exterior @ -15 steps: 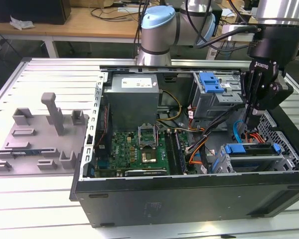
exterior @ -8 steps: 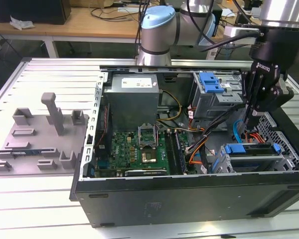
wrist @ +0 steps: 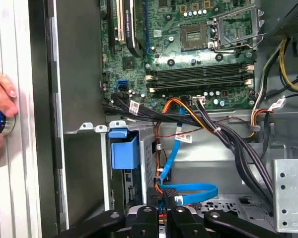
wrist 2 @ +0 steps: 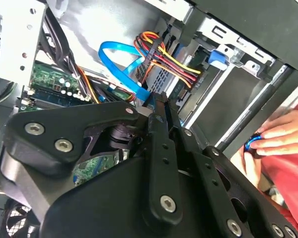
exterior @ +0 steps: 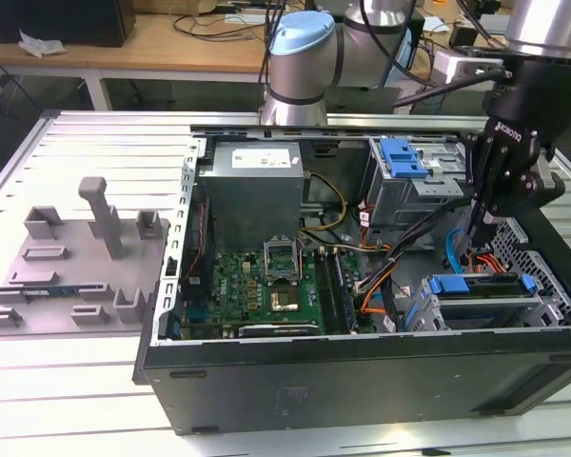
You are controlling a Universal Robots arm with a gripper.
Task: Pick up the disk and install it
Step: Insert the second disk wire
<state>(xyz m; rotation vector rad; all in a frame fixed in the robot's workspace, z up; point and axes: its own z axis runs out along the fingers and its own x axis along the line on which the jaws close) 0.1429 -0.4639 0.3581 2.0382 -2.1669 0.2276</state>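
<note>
We see the disk seated in the computer case's lower bay, lying crosswise just below our claw, whose fingers look nearly closed, seemingly holding a cable.

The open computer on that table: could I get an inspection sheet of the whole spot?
Surface: slatted metal table carrying the open computer case.
Job's things: disk with blue frame sits in a bay under the pincer.
Clutter: grey plastic stand with upright post, beside the case.
Pincer: hangs over the disk, inside the case.
Cables: blue flat cable and coloured wire bundle near the bay.
Surroundings: a hand on a blue knob; wooden desk behind.
</note>
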